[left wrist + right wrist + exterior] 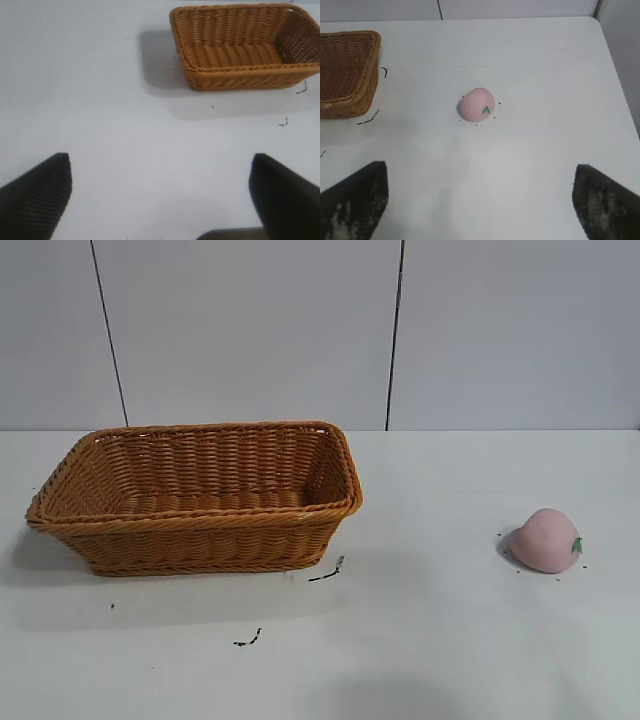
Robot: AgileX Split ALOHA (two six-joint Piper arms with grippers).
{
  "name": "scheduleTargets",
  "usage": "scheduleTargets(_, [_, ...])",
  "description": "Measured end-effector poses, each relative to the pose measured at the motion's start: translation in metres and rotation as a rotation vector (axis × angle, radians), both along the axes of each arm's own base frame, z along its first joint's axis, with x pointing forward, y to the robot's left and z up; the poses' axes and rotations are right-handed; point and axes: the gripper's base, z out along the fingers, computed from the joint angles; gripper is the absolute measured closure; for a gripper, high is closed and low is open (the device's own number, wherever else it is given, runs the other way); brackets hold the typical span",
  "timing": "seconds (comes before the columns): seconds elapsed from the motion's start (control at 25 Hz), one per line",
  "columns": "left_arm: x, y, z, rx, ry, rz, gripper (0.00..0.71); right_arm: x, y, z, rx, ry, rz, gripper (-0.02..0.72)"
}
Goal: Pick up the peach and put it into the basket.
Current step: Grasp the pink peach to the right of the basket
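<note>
Table (450,660) white, wall (250,330) grey-panelled

There is one pink peach (545,539) and one woven basket (200,530), both on one white table (450,640). Two grippers show, the left gripper (160,200) and the right gripper (480,200), each with two dark fingers. A few small black marks (325,575) dot the table near the basket.

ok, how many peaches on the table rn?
1. The peach lies on the table at the exterior view's right, well apart from the basket. The basket's near inside is hidden.
</note>
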Motion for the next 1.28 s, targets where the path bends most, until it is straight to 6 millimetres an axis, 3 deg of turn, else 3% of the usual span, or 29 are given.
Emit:
scheduleTargets(0.24, [0.000, 0.000, 0.000, 0.000, 0.000, 0.000, 0.017, 0.090, 0.004, -0.036, -0.005, 0.195, 0.015, 0.008])
scheduleTargets(0.44, [0.000, 0.000, 0.000, 0.000, 0.000, 0.000, 0.017, 0.142, 0.022, -0.066, -0.030, 0.261, 0.104, 0.008])
scheduleTargets(0.56, [0.000, 0.000, 0.000, 0.000, 0.000, 0.000, 0.017, 0.165, 0.021, -0.087, -0.034, 0.301, 0.094, 0.008])
scheduleTargets(0.64, [0.000, 0.000, 0.000, 0.000, 0.000, 0.000, 0.017, 0.170, 0.020, -0.093, -0.035, 0.311, 0.090, 0.008])
scheduleTargets(1.0, [0.000, 0.000, 0.000, 0.000, 0.000, 0.000, 0.017, 0.194, 0.019, -0.161, -0.042, 0.386, 0.087, 0.008])
scheduleTargets(1.28, [0.000, 0.000, 0.000, 0.000, 0.000, 0.000, 0.017, 0.200, 0.019, -0.201, -0.036, 0.441, 0.085, 0.008])
